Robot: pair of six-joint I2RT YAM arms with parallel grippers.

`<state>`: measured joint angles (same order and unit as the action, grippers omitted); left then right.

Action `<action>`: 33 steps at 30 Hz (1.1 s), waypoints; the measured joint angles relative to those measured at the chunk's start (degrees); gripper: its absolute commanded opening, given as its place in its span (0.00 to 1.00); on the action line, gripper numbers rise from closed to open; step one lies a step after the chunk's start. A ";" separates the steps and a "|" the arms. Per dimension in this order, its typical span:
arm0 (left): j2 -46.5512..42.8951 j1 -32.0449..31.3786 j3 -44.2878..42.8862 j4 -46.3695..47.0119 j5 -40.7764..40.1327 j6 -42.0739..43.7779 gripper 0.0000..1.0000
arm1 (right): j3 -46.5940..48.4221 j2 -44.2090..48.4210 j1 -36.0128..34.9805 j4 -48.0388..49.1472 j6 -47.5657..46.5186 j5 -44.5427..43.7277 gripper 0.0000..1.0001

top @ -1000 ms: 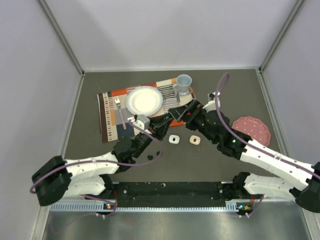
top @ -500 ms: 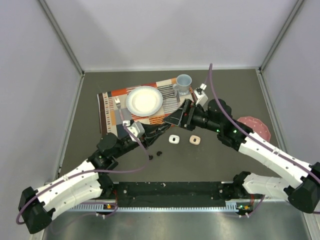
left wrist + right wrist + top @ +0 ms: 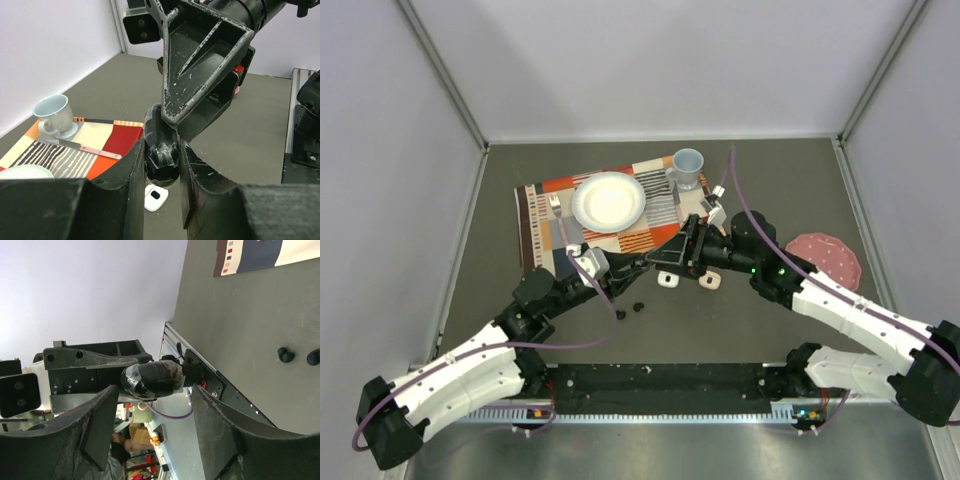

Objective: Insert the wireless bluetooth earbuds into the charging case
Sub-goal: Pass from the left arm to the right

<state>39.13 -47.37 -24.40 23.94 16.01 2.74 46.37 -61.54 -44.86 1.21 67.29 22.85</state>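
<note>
A black oval charging case, wrapped in clear film, is held above the table, and my left gripper is shut on it. My right gripper meets it from the other side. The right gripper is open, with one finger on each side of the case and a gap to both. In the top view the two grippers come together above the table's middle. Two black earbuds lie on the dark table, and they also show in the right wrist view.
A white case and a beige one lie just below the grippers. Behind is a striped placemat with a white plate, a fork and a blue cup. At the right lies a pink plate.
My left arm drew back with the black case. My right gripper swung down and left to it. The right jaws have narrowed around the case.
</note>
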 measured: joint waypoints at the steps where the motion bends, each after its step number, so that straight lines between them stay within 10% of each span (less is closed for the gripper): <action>1: 0.00 0.00 0.02 0.02 0.00 0.00 0.00 | -0.48 -0.02 0.00 0.35 0.44 0.15 0.59; 11: 0.00 0.02 0.24 0.39 0.00 0.00 0.00 | -1.79 -0.17 0.00 4.33 2.93 0.72 0.53; 24: -0.02 0.35 0.52 1.79 -1.25 0.02 0.00 | -2.86 -1.01 0.04 7.54 5.01 0.42 0.15; 33: -0.68 0.39 0.66 2.14 -1.79 0.00 0.00 | -4.13 -0.96 0.04 10.86 6.16 0.63 0.46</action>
<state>38.46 -46.98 -23.75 26.09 14.22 2.74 42.24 -62.50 -44.82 12.08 73.45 23.49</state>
